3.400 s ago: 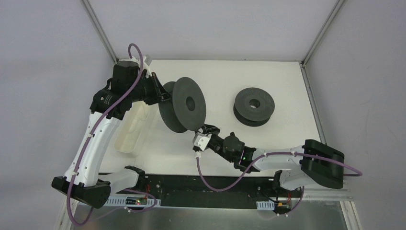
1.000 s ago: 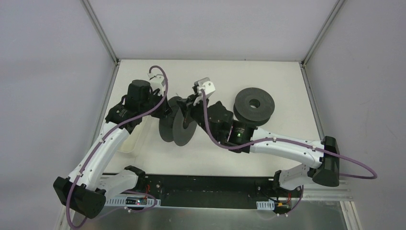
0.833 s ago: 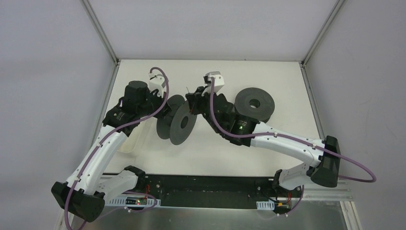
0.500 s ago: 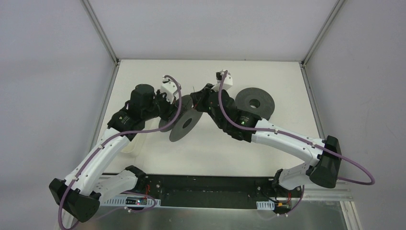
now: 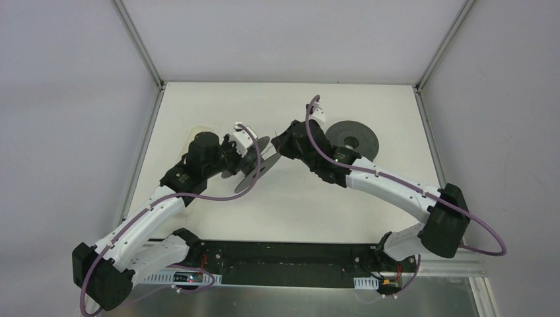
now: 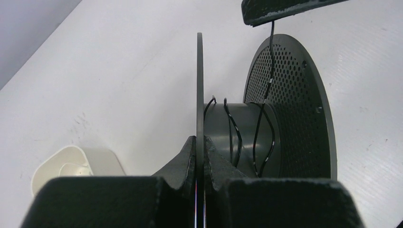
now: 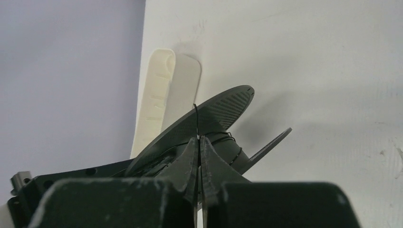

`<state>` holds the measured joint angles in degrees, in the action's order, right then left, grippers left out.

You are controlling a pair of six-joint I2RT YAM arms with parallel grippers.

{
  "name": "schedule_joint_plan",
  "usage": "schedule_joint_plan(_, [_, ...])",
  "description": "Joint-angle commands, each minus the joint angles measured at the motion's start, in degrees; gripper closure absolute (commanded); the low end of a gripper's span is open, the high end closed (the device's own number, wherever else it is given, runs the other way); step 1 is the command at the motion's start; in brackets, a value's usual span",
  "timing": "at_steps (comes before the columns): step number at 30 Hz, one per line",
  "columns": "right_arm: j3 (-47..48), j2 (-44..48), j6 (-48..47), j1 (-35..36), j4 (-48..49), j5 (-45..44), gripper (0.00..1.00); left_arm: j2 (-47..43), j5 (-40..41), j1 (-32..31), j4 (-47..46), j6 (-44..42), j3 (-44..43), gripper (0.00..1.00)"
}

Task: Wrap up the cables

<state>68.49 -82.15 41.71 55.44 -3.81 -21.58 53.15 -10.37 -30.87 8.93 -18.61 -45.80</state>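
My left gripper (image 5: pixel 239 157) is shut on the thin near flange (image 6: pixel 200 95) of a dark grey spool (image 5: pixel 254 165), held tilted above the table. A few loose turns of thin black cable (image 6: pixel 259 137) lie round the spool's hub. One strand (image 6: pixel 270 57) runs up from the hub to my right gripper (image 5: pixel 277 142), which is just right of the spool. In the right wrist view the right gripper (image 7: pixel 198 142) is shut on the cable (image 7: pixel 195 116), whose short end sticks out above the fingertips. The spool (image 7: pixel 214 118) is right behind it.
A second dark spool (image 5: pixel 351 137) lies flat at the back right, close behind the right arm's wrist. A cream plastic tray (image 7: pixel 161 99) lies on the white table left of the held spool, partly hidden by the left arm (image 5: pixel 198 129). Metal frame posts mark the back corners.
The left arm has lowered the spool and turned it. The right gripper has swung back round the spool, still pinching the cable.
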Motion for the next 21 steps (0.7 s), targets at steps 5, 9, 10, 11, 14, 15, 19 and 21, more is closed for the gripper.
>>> schedule_joint_plan(5, [-5.73,-2.03,-7.55,-3.66,9.46,19.89,1.00,-3.56,0.25,-2.05,-11.36,-4.15,4.09,1.00])
schedule_joint_plan(9, [-7.03,-2.52,-12.30,-4.39,11.15,25.95,1.00,-4.57,0.07,-2.43,-11.97,-5.15,4.42,1.00])
schedule_joint_plan(10, [-7.45,-2.50,-12.82,-4.62,11.45,26.62,1.00,-4.67,0.01,-2.44,-12.00,-5.33,4.49,1.00])
schedule_joint_plan(11, [-7.81,-2.54,-13.19,-4.82,11.91,27.33,1.00,-4.71,-0.08,-2.44,-12.00,-5.39,4.56,1.00])
schedule_joint_plan(14, [-8.38,-2.99,-13.73,-5.32,13.29,29.11,1.00,-4.71,-0.20,-2.51,-12.34,-5.40,4.89,1.00])
schedule_joint_plan(15, [-8.22,-3.31,-13.45,-5.54,13.01,29.14,1.00,-4.76,-0.15,-2.52,-12.48,-5.52,4.97,1.00])
schedule_joint_plan(19, [-7.18,-4.93,-12.65,-6.01,12.26,29.26,1.00,-4.86,-0.22,-2.53,-12.86,-5.84,5.23,1.00])
schedule_joint_plan(21, [-6.83,-5.62,-12.10,-6.13,12.01,28.49,1.00,-5.02,-0.71,-2.57,-13.00,-5.66,5.18,1.00])
